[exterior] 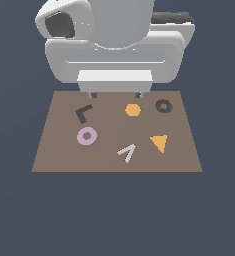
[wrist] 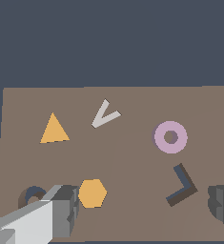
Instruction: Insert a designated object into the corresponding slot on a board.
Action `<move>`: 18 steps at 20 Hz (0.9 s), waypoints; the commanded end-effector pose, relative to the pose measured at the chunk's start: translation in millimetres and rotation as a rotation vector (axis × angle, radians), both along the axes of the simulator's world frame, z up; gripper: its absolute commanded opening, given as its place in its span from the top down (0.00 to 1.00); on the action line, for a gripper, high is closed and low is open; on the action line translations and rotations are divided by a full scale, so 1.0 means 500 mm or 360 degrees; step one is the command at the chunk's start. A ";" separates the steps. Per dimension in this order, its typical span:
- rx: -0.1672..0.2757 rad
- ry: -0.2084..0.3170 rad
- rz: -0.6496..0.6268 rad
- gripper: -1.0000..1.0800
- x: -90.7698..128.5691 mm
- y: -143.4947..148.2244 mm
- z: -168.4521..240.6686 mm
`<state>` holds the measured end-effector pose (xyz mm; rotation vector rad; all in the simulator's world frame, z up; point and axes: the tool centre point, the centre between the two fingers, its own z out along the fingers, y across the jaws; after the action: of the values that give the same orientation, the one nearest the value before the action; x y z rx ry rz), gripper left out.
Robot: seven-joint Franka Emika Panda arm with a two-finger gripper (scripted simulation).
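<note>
The pale pink ring [exterior: 87, 136] lies flat on the brown board [exterior: 114, 162], toward the exterior view's left. It also shows in the wrist view [wrist: 170, 137]. The dark ring-shaped slot [exterior: 163, 106] is at the board's far side on the exterior view's right. In the wrist view the slot [wrist: 33, 196] is partly hidden behind one finger [wrist: 61, 212]. My gripper [exterior: 116, 94] hangs above the board's far edge, open and empty, with its jaws wide apart. It is apart from both the ring and the slot. The wrist view shows the gripper [wrist: 142, 209] too.
On the board are an orange hexagon [exterior: 133, 110] just below the gripper, a dark L-shaped mark [exterior: 83, 113], a pale V shape [exterior: 127, 152] and an orange triangle [exterior: 159, 143]. The arm's white body fills the area behind the board.
</note>
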<state>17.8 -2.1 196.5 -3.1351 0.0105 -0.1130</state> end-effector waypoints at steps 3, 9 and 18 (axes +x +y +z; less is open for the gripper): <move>0.0000 0.0001 0.0001 0.04 0.000 -0.001 -0.002; -0.0001 0.0015 0.0017 0.04 0.007 -0.023 -0.038; -0.0005 0.0062 0.0071 0.04 0.028 -0.098 -0.160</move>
<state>30.2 -43.3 129.1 -3.1377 -0.0490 -0.0621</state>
